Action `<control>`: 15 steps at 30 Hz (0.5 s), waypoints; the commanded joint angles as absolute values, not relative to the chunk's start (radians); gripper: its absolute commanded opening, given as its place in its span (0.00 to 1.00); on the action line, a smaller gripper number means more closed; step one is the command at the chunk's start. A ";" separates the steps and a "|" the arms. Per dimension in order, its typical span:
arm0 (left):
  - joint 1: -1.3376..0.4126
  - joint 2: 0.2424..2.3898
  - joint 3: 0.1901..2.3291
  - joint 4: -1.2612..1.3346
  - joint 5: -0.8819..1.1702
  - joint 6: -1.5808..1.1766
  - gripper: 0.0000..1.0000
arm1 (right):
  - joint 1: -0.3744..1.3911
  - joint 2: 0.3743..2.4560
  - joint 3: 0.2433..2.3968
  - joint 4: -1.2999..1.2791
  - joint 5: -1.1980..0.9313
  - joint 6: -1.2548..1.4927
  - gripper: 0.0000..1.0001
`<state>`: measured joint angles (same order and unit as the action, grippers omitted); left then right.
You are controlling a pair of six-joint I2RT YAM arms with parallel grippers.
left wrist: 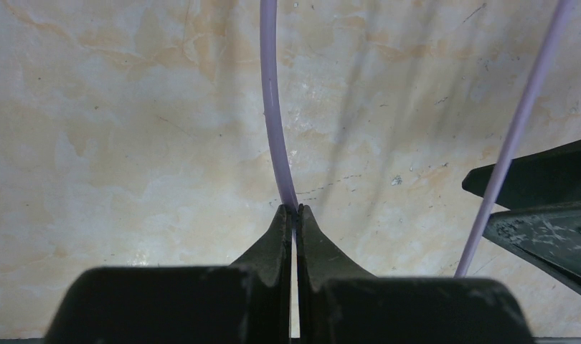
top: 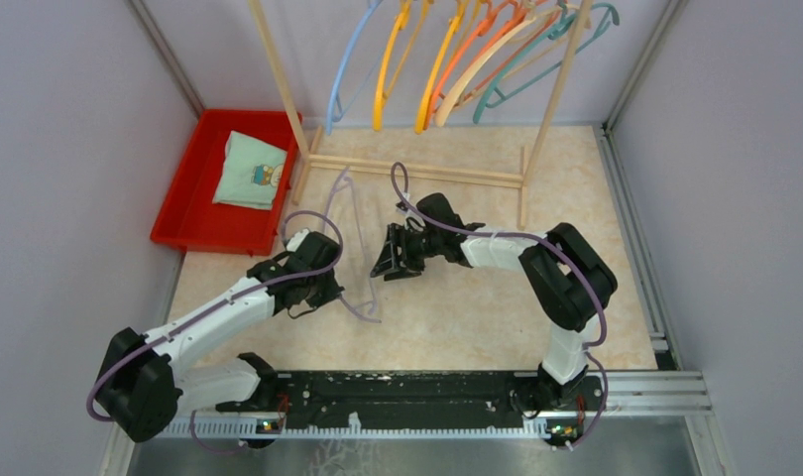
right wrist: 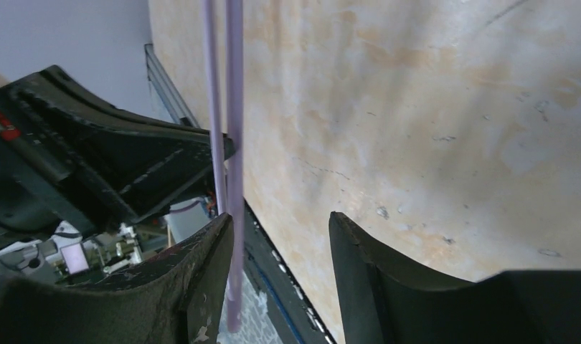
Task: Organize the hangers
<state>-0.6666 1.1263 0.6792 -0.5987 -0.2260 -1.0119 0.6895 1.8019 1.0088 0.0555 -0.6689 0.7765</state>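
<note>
One lavender hanger — pinched by the left gripper, the right gripper spread beside it.

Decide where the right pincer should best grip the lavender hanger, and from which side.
The thin rod of the hanger, just beyond the left pincer's clamp. Probably come from the right with the right pincer open: the hanger sits between both pincers, its rods beside the right one's open fingers.

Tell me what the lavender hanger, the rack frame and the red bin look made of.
The lavender hanger looks like plastic: thin, smooth, evenly coloured. The rack frame looks like pale unpainted wood, matte. The red bin is likely moulded plastic, uniformly glossy.
</note>
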 commanded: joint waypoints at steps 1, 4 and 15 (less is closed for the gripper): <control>-0.690 1.147 0.691 -0.503 -0.176 -1.010 0.00 | 0.700 1.751 1.015 0.213 -0.729 0.831 0.53; -0.691 1.159 0.698 -0.491 -0.174 -1.002 0.00 | 0.699 1.729 1.017 0.173 -0.722 0.797 0.55; -0.692 1.190 0.698 -0.459 -0.161 -0.994 0.00 | 0.687 1.746 1.071 -0.097 -0.653 0.657 0.56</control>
<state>-0.6849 1.1862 0.6804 -0.5076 -0.1814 -0.9977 0.6910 1.7908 1.0199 0.0132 -0.6880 0.7418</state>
